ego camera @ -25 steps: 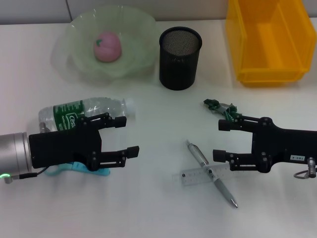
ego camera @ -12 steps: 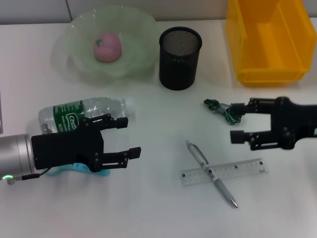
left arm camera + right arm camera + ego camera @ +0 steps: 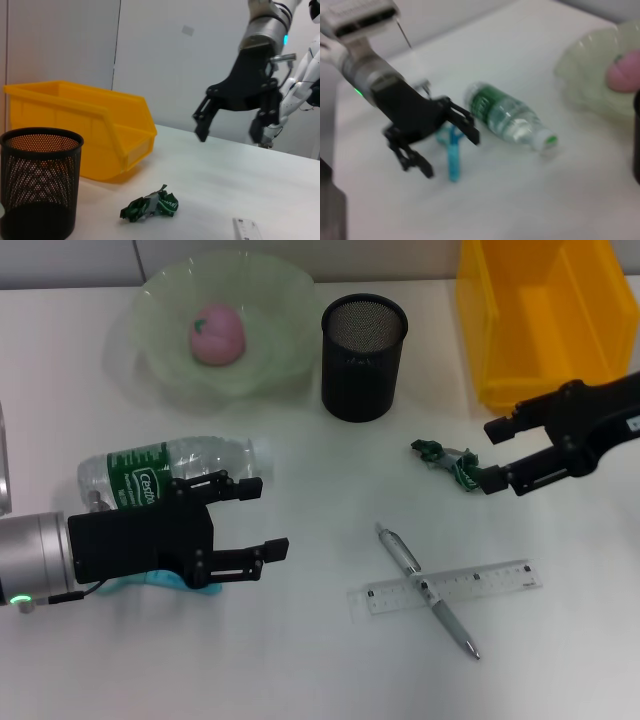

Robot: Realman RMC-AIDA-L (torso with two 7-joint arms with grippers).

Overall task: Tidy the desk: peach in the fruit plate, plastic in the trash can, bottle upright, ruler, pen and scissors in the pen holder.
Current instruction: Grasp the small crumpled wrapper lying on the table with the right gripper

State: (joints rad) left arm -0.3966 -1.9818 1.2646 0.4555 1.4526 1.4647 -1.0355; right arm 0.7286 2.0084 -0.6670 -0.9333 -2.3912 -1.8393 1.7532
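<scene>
The pink peach [image 3: 218, 335] lies in the green fruit plate [image 3: 160, 300]. A crumpled green plastic wrapper [image 3: 448, 459] sits on the desk, just left of my open right gripper [image 3: 492, 454], which holds nothing. The bottle [image 3: 170, 468] lies on its side at the left. My left gripper [image 3: 265, 517] hovers open in front of the bottle, and the light blue scissors [image 3: 185, 582] poke out from under it. A pen [image 3: 428, 590] lies crossed over a clear ruler [image 3: 470, 584]. The black mesh pen holder [image 3: 363, 355] stands at the back. In the left wrist view, the right gripper [image 3: 229, 135] hangs above the plastic [image 3: 150, 206].
The yellow bin [image 3: 545, 320] stands at the back right, just behind my right gripper. In the right wrist view, the left gripper [image 3: 450, 156] is over the scissors [image 3: 452, 162], with the bottle [image 3: 510, 117] beside them.
My right gripper has moved away from the pen and ruler, back and to the right, and is now beside the plastic. The left arm has barely moved.
</scene>
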